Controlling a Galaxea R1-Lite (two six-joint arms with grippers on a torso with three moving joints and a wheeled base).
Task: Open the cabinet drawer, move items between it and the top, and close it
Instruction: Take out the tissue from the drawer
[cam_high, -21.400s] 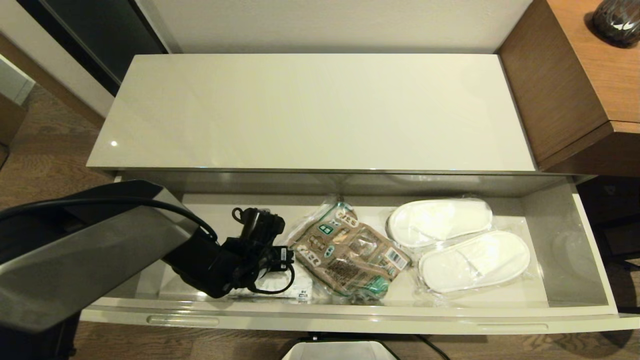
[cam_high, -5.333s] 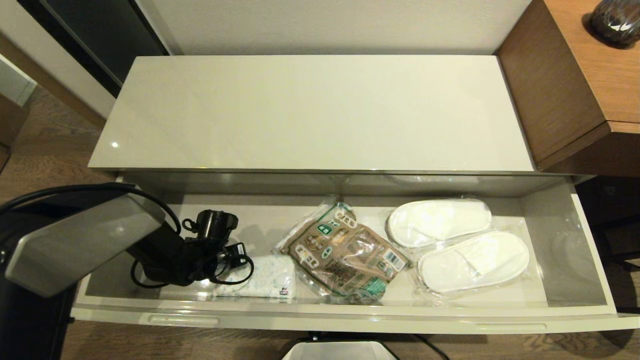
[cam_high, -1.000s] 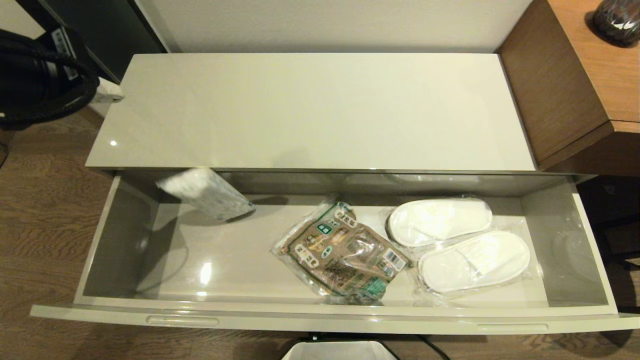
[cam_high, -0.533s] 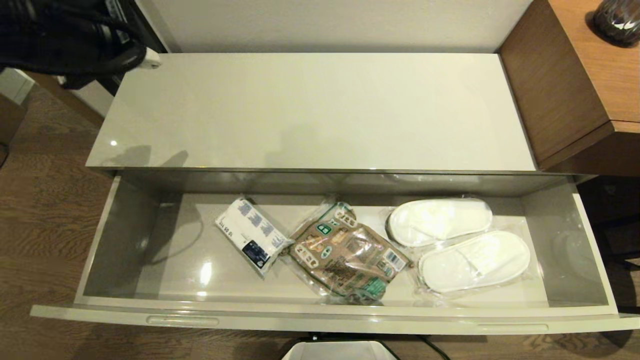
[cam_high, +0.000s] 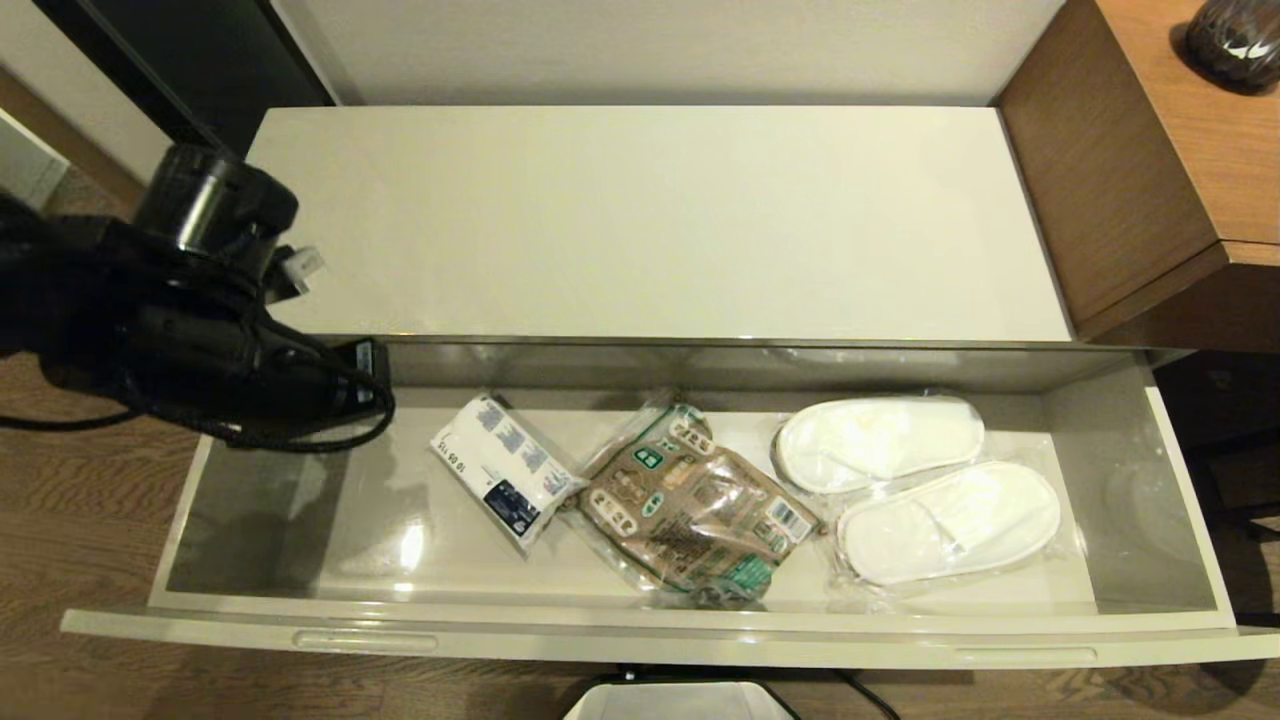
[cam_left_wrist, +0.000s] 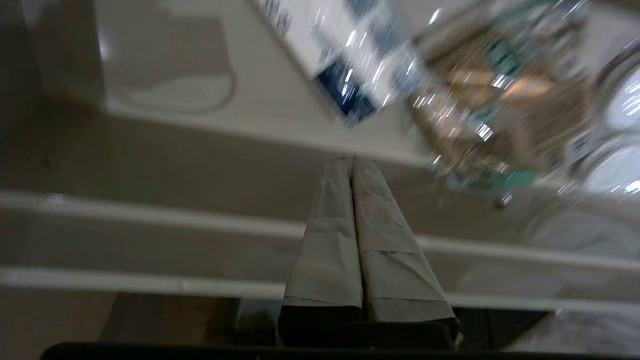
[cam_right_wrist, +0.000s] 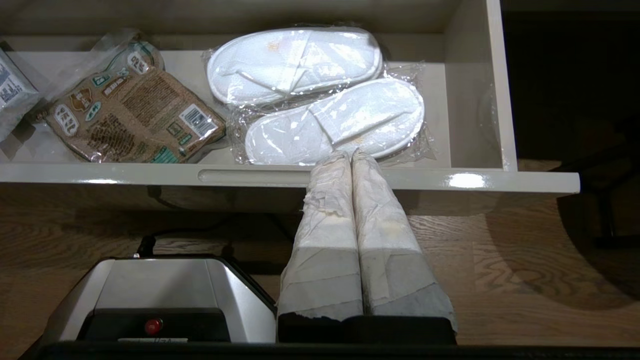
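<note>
Packet (cam_high: 690, 505) in brown and green separates white packet (cam_high: 503, 468) from slippers (cam_high: 915, 488).

In the cabinet drawer (cam_high: 180, 480), left to right: small packet (cam_high: 503, 470), printed packet (cam_high: 690, 510), apparently touching, then slippers (cam_high: 915, 490).
</note>
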